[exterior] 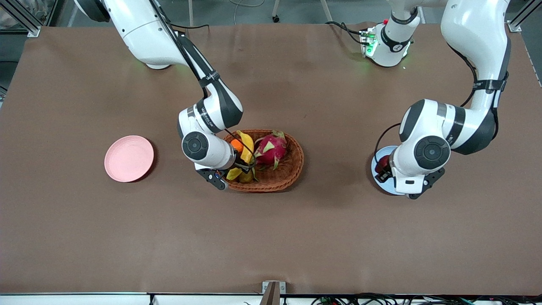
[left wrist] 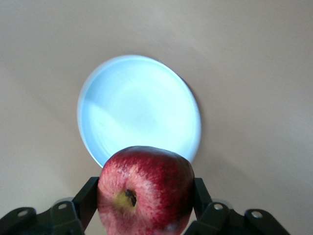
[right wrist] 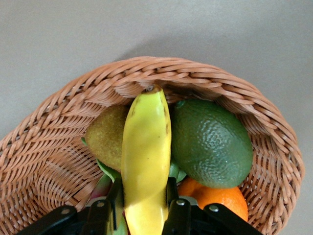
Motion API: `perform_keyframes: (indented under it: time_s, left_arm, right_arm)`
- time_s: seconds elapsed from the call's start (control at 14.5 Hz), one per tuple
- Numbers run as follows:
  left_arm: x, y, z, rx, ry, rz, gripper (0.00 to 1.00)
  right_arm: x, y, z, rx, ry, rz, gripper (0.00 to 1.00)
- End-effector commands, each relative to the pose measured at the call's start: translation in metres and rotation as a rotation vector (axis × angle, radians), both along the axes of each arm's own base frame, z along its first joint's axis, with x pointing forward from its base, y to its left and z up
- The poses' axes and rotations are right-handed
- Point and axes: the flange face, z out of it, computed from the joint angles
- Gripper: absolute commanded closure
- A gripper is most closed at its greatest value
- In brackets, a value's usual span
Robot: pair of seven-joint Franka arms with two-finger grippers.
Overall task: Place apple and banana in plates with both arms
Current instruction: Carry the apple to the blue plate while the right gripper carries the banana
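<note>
Right gripper [right wrist: 145, 208] is pinched on the banana [right wrist: 145, 161], which lies in the basket [right wrist: 44, 147] just ahead of its fingers. It's long, curved, yellow and probably light, so a mid-body grip looks sensible.

Left gripper [left wrist: 144, 203] clamps the dark-red, speckled apple [left wrist: 144, 193] over the blue plate [left wrist: 142, 105]; round, maybe slippery.
</note>
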Motion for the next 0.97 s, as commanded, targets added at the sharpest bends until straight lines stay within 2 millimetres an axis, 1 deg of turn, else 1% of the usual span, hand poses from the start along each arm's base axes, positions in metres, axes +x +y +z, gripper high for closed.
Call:
perform_keyframes:
  time_s: [0.0,0.07,0.14,0.21,0.34,0.41,0.55,0.62,0.69,0.76,0.9]
  left_arm:
    - [-0.008,0.022,-0.029,0.061,0.048,-0.051,0.94]
    - [-0.011,0.033,-0.043,0.061,0.079,-0.051,0.94]
    - [-0.013,0.036,-0.046,0.063,0.088,-0.055,0.93]
    - [-0.013,0.038,-0.047,0.062,0.092,-0.055,0.91]
    - [-0.014,0.038,-0.069,0.061,0.116,-0.052,0.89]
    - [-0.013,0.040,-0.076,0.065,0.113,-0.046,0.89]
    - [-0.022,0.040,-0.085,0.082,0.130,-0.039,0.88]
    - [-0.022,0.043,-0.086,0.100,0.125,-0.035,0.88]
    - [-0.021,0.045,-0.087,0.119,0.116,-0.036,0.89]
    - [-0.020,0.046,-0.089,0.141,0.107,-0.035,0.89]
    - [-0.020,0.046,-0.094,0.159,0.102,-0.022,0.88]
  right_arm:
    - [0.000,0.003,-0.001,0.017,0.005,0.032,0.77]
    - [0.000,0.003,0.002,0.016,0.004,0.034,0.77]
    - [0.001,0.003,0.005,0.016,0.004,0.035,0.77]
    - [0.001,0.004,0.011,0.016,0.012,0.039,0.78]
    - [0.002,0.005,0.023,0.007,0.047,0.057,0.78]
    - [0.002,0.003,0.028,0.001,0.068,0.063,0.78]
    - [0.003,-0.006,0.050,-0.002,0.091,0.071,0.78]
    - [0.004,-0.012,0.064,-0.001,0.091,0.070,0.78]
    - [0.011,-0.027,0.073,-0.003,0.089,0.071,0.78]
    - [0.019,-0.048,0.082,-0.010,0.082,0.087,0.78]
    - [0.039,-0.115,0.091,-0.026,0.106,0.161,0.78]
